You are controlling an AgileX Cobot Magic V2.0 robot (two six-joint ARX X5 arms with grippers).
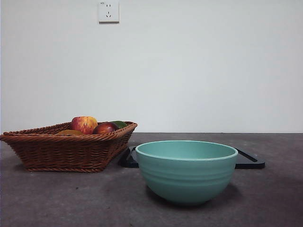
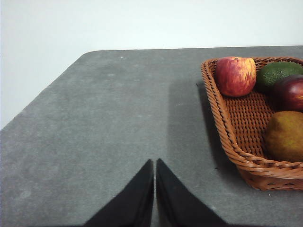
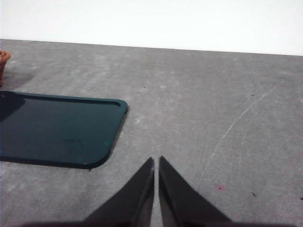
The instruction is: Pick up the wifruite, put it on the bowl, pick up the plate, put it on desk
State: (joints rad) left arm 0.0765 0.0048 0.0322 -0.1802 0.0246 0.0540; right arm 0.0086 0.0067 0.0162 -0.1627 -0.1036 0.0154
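Four fruits: I count them lying together in the wicker basket (image 2: 236, 142).
Wifruite (image 2: 285, 135): the orange-brown one, low in the basket's near end beside the rim, just next to the dark red fruit (image 2: 291, 93).
Other fruit: a red-and-yellow streaked apple (image 2: 236, 75) at the far end, with a green fruit (image 2: 278, 73) beside it.
Bowl (image 1: 186, 171): teal-green, upright on the counter (image 1: 71, 198), to the right of the basket and a little nearer me; from my low front view I cannot see inside it.
Plate (image 3: 59, 127): a dark flat tray with rounded corners, lying on the counter behind the bowl, just beside the basket.
Left hand (image 2: 155, 163): I see its jaws pressed together, holding nothing, over bare counter, apart from the basket.
Right hand (image 3: 156, 161): jaws likewise pinched narrow and empty, over bare counter near the tray's corner.
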